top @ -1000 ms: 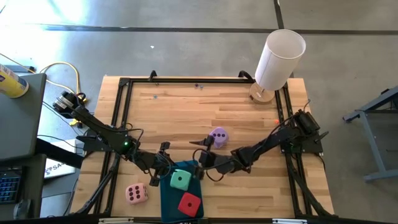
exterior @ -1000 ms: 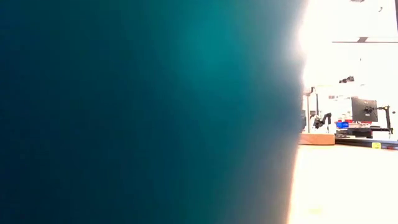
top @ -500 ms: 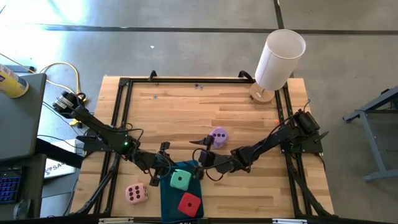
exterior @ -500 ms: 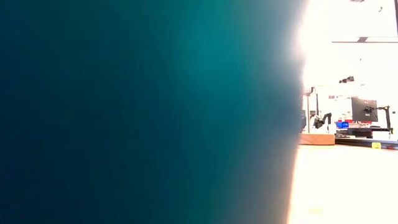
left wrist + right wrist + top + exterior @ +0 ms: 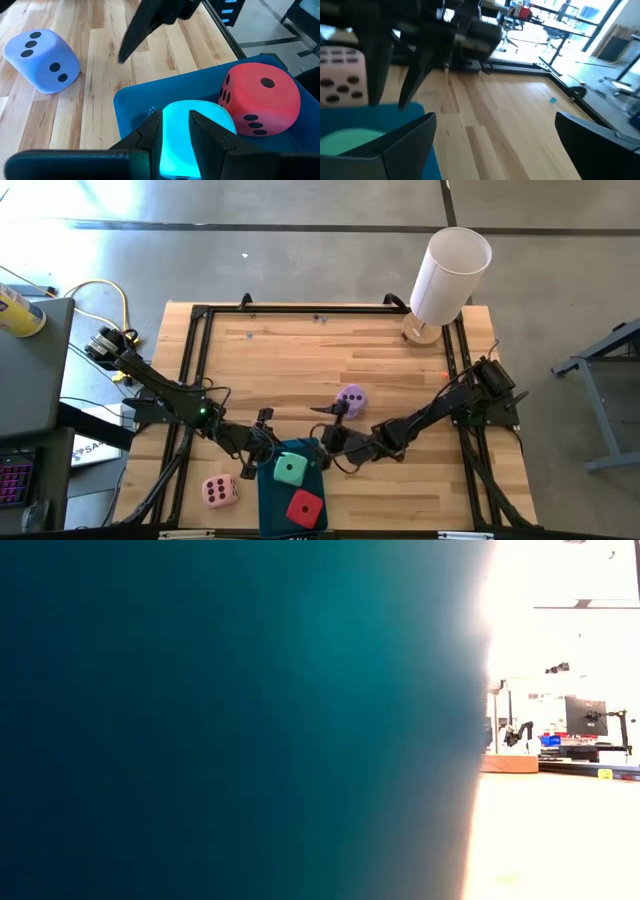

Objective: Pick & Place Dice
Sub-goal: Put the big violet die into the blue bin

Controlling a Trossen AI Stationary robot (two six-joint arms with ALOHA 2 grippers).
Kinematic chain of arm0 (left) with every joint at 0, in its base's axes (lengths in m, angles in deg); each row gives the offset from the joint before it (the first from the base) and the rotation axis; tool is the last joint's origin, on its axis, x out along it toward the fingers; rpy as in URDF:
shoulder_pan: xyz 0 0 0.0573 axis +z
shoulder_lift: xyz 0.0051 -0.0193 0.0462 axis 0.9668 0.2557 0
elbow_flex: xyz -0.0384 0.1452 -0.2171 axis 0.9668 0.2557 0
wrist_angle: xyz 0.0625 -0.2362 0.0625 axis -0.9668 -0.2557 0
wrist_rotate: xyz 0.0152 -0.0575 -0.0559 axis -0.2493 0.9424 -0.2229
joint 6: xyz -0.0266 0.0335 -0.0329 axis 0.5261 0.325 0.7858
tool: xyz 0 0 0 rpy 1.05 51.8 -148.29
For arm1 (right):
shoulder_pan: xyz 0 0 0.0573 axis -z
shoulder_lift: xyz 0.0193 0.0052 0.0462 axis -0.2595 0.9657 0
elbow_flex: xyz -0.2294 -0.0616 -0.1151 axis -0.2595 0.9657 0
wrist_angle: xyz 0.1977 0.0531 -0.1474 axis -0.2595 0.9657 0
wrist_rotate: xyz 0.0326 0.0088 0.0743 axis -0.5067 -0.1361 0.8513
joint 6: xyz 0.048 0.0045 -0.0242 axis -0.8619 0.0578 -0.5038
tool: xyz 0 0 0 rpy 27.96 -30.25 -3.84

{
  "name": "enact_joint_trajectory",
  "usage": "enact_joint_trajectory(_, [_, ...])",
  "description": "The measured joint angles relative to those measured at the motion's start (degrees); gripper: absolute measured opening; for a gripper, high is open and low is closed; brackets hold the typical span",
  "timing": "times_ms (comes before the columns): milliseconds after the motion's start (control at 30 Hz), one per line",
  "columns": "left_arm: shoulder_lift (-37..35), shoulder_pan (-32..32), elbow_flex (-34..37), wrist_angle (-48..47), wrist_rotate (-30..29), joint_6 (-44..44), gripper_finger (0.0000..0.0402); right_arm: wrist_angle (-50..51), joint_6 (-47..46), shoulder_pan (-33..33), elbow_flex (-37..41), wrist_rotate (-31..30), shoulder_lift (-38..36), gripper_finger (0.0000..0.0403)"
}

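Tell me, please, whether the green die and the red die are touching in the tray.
Touching: in the left wrist view, the green die presses against the red die with no gap between them.

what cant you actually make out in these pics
- Low view: a teal blur fills most of the picture, hiding both arms and all dice.
- High view: the left end effector is too small to show its opening.
- Left wrist view: the green die is partly hidden behind the fingers.

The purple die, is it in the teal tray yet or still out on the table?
Out. The purple die sits on bare wood beyond the teal tray, which holds only the green die and red die.
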Motion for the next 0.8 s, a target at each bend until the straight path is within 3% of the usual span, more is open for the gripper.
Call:
enact_joint_trajectory(167, [-0.01, 0.00, -0.03, -0.73, 0.20, 0.21, 0.0091, 11.83, -6.98, -3.46, -0.04, -4.49, -4.03, 0.0400])
enact_joint_trajectory(267, [-0.37, -0.02, 0.01, -7.37, 4.21, 4.29, 0.0091, 21.15, -15.30, -4.77, -0.04, -5.55, -6.50, 0.0400])
enact_joint_trajectory(367, [-0.15, -0.11, 0.04, -7.91, 7.86, 3.38, 0.0091, 30.71, -24.41, -6.70, -0.04, -8.84, -9.31, 0.0400])
enact_joint_trajectory(667, [-0.15, 0.04, 0.02, -6.27, 7.82, 1.99, 0.0091, 53.93, -47.99, -14.06, 0.00, -15.40, -12.36, 0.0400])
enact_joint_trajectory(800, [-0.15, 0.11, 0.02, -5.93, 7.80, 2.01, 0.0091, 59.36, -58.85, -15.34, 1.68, -15.98, -12.43, 0.0400])
